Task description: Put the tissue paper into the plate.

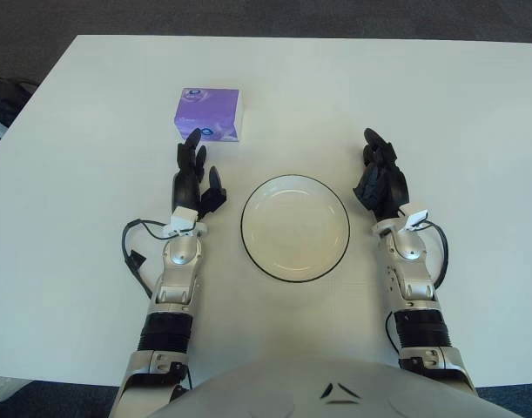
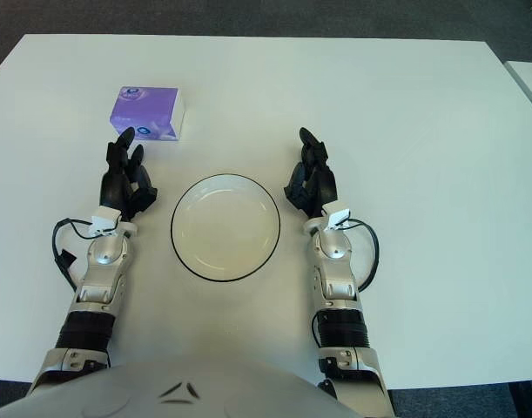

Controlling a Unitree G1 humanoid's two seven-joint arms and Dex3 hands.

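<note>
Plainly not yet gripped: tissue pack point(image 1: 209, 114) beyond and left of the plate point(image 1: 295, 227) on the tabletop point(image 1: 440, 104). Left hand point(image 1: 194, 178) just short of it, fingers point(image 1: 192, 148) loosely spread, ready to reach. Right hand point(image 1: 380, 181) idle right of the plate, fingers relaxed, empty.

The tissue pack point(image 1: 209, 114) at the far left was purple with a small dark mark. The plate point(image 1: 295, 227) was white with a black rim. Both hands were black, on a white surface point(image 1: 335, 87).
</note>
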